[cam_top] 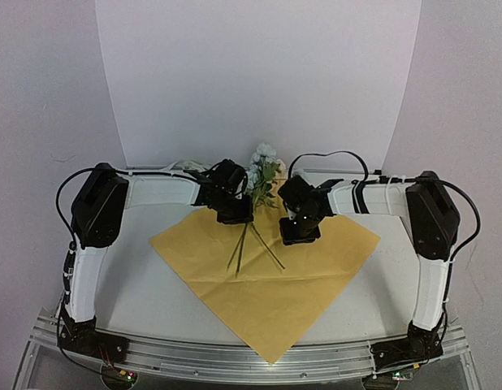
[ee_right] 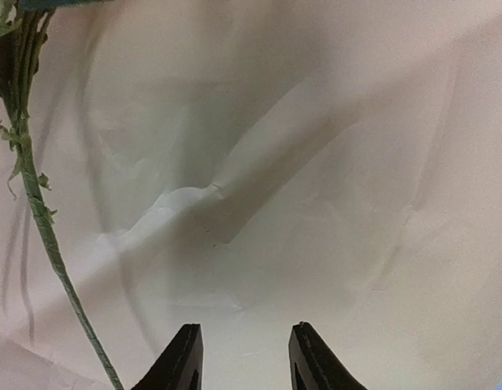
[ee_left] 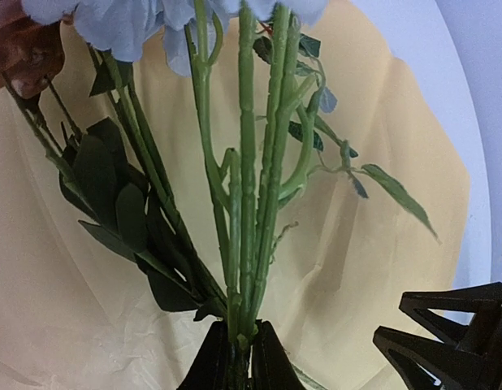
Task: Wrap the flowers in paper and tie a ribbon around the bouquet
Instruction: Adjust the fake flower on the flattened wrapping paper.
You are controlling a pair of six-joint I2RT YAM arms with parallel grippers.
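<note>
Closest to us, the paper [cam_top: 267, 301] lies yellow side up on the bench [cam_top: 153, 284], one corner pointing our way. On the left, our left hand [cam_top: 235, 213] is pinched tight on the flowers [cam_top: 263, 171], gripping the green stems, blooms at the sheet's far corner. On the right, our right hand [cam_top: 300, 230] hovers over the paper, fingers parted, holding nothing.

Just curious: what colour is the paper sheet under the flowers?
The paper is golden yellow, clearest in the top view.

A white table [cam_top: 153, 288] stands before a curved white backdrop [cam_top: 259, 73].
</note>
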